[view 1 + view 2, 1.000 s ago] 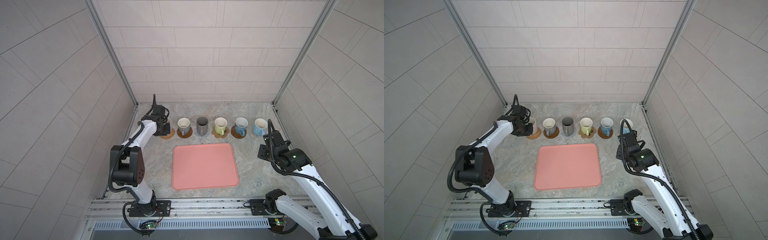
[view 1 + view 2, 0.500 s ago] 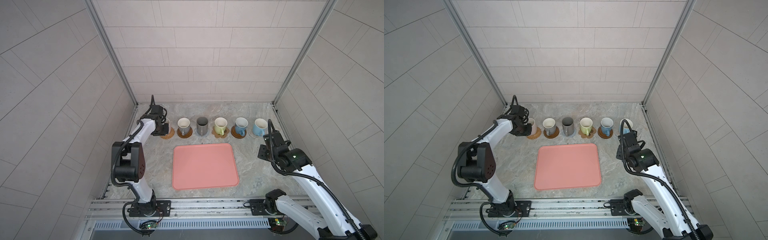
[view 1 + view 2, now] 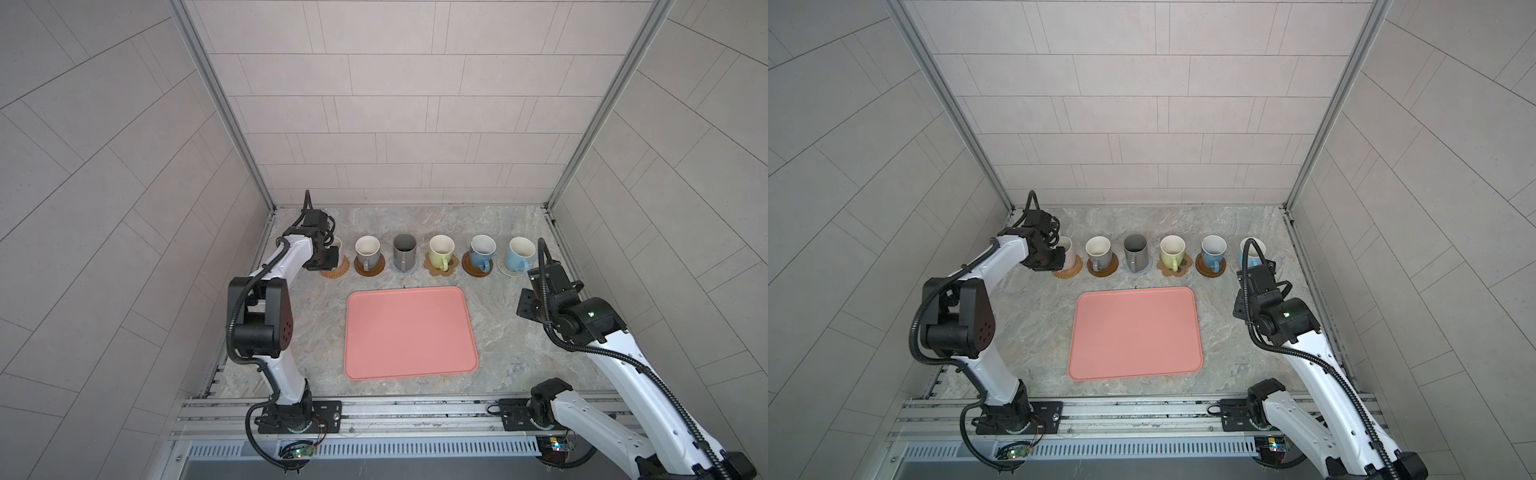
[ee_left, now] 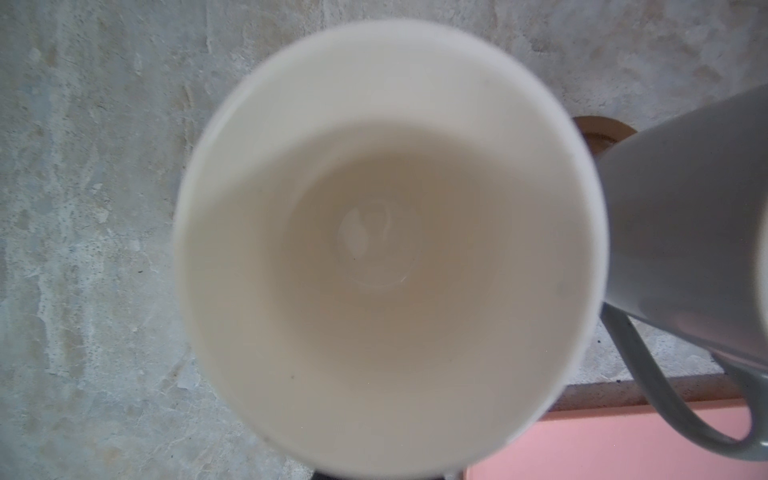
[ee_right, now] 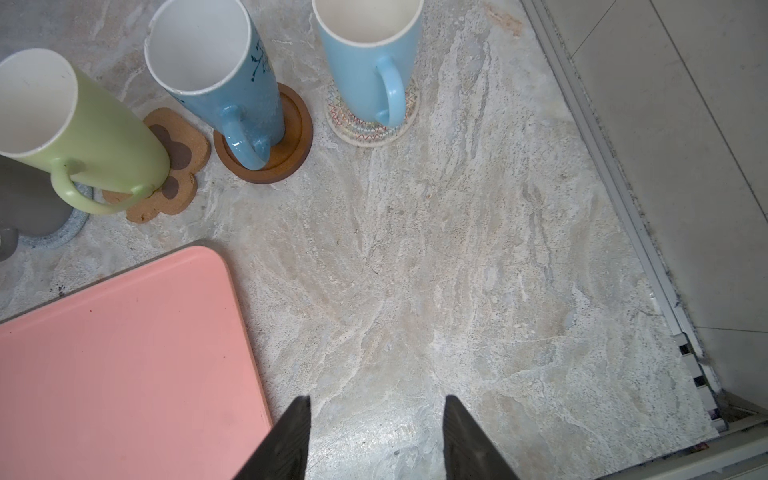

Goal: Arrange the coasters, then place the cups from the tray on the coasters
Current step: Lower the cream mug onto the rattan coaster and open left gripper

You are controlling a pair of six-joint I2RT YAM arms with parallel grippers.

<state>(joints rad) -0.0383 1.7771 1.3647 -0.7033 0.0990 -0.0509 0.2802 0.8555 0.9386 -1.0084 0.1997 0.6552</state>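
Note:
Six cups stand in a row on coasters behind the salmon tray [image 3: 409,332], which holds nothing. From the left: a pink-handled cup [image 3: 1068,248] on the rattan coaster [image 3: 334,272], a grey-handled cup [image 3: 368,249], a dark grey cup [image 3: 404,247], a green cup [image 3: 440,249] on the paw coaster [image 5: 174,166], a blue cup [image 3: 482,249] and a light blue cup [image 3: 519,251]. My left gripper [image 3: 328,259] is shut at the near side of the pink-handled cup; the cup's pale inside [image 4: 382,249] fills the left wrist view and hides the jaws. My right gripper [image 5: 377,401] hovers open over bare table right of the tray.
The side walls stand close to both ends of the cup row. A metal rail [image 5: 623,208] runs along the table's right edge beside my right gripper. Bare marble [image 3: 316,332] lies left of the tray, and more in front of it.
The left arm's elbow has shifted slightly while its gripper stays at the leftmost cup. That cup remains on the rattan coaster. The right arm has not moved.

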